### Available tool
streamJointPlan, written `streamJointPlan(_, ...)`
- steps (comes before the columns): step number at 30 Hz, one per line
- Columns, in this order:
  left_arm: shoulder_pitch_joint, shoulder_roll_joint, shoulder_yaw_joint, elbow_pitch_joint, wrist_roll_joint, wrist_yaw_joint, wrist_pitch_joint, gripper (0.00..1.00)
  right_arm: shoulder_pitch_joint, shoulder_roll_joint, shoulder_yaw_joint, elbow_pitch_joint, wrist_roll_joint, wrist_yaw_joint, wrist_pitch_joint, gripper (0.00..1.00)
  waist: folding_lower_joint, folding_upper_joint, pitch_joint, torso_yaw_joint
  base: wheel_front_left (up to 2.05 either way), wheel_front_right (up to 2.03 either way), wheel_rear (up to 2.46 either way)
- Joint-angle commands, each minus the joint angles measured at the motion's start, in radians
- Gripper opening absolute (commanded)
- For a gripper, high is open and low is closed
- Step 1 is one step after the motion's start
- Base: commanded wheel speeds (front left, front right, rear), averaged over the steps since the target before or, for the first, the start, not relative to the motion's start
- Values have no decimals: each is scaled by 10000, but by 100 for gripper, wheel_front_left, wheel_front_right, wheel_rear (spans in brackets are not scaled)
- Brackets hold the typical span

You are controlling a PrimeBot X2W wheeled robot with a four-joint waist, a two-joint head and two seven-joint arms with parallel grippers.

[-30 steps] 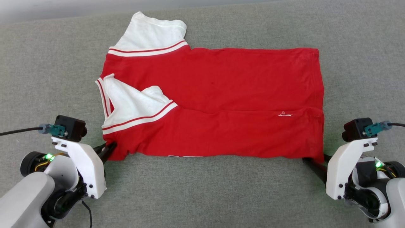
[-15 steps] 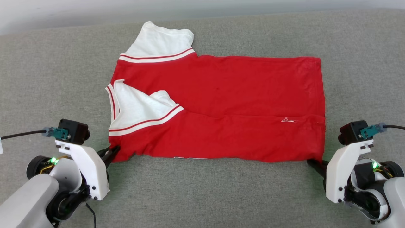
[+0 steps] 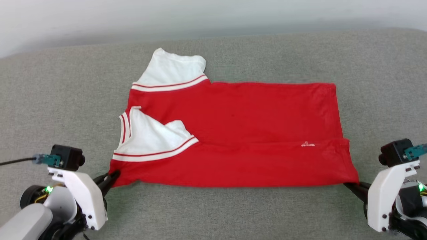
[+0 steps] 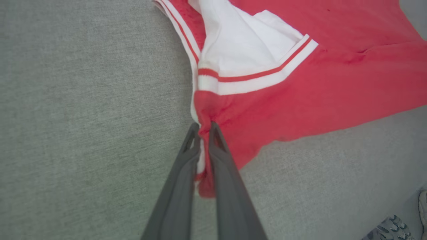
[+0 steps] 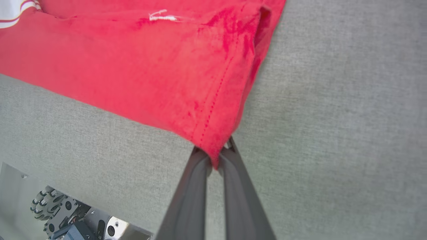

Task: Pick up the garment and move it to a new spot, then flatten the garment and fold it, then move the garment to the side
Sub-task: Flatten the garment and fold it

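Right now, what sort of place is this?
Probably an indoor test room or lab: a broad grey fabric-covered surface bearing one red garment, a plain pale wall behind, and a wheeled robot base beside it.

The jersey shirt (image 3: pixel 253 133) is showing bright red, its sleeve panels (image 3: pixel 173 68) showing white and edged with red-and-white stripe trim (image 3: pixel 156 154). A small white stitched mark (image 3: pixel 308 145) is standing out on the red. The woven surface (image 3: pixel 66 100) is looking mottled grey. The left gripper (image 3: pixel 112 175) and right gripper (image 3: pixel 348 184) are showing dark grey fingers on white housings.

Grey woven surface (image 3: pixel 213 213); perhaps a pale wall (image 3: pixel 133 20) behind.
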Motion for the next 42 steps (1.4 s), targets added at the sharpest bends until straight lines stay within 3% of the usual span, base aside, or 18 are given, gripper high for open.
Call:
streamJointPlan(1,308,101,77,-171,-145,129,-54,0,292,7,-173,-203,-87,-5,199,0,0,0,-116,-20,0,0,0)
streamJointPlan(15,2494,513,-16,-1783,-739,989,-471,0,2295,833,-1492,-1646,-663,-7,1655,0,0,0,-302,-195,0,0,0)
streamJointPlan(28,2252,-142,-215,-594,-1025,797,-284,0,1957,1349,-896,-618,-1190,-5,1766,0,0,0,6,-454,0,0,0)
streamJointPlan(29,2167,-213,-164,-554,-1004,783,-370,29,1946,1374,-860,-501,-1160,-5,1743,0,0,0,18,-446,0,0,0)
streamJointPlan(30,2095,-235,-119,-497,-996,769,-430,47,1911,1391,-801,-429,-1073,-5,1721,0,0,0,27,-430,0,0,0)
streamJointPlan(31,2051,-234,-93,-445,-967,756,-466,80,1873,1396,-772,-391,-991,-5,1691,0,0,0,30,-417,0,0,0)
streamJointPlan(32,2011,-251,-36,-411,-963,782,-523,100,1867,1393,-785,-329,-912,-5,1677,7,0,0,28,-398,0,0,0)
streamJointPlan(33,1980,-245,14,-382,-1005,832,-531,100,1882,1406,-795,-291,-819,-5,1669,34,0,0,24,-386,0,0,0)
streamJointPlan(34,1956,-194,57,-371,-1045,878,-490,100,1879,1388,-746,-315,-693,-5,1653,47,0,0,15,-376,0,0,0)
streamJointPlan(35,1934,-101,103,-400,-1107,917,-402,100,1891,1348,-765,-340,-621,-5,1622,98,0,0,3,-369,0,0,0)
streamJointPlan(39,1868,260,444,-1012,-1654,1104,119,100,2010,1164,-859,-601,-505,-5,1512,100,0,0,-47,-357,0,0,0)
streamJointPlan(42,1780,936,697,-1750,-2197,1304,984,100,1972,1184,-1151,-935,-364,-5,1382,100,0,0,-77,-412,0,0,0)
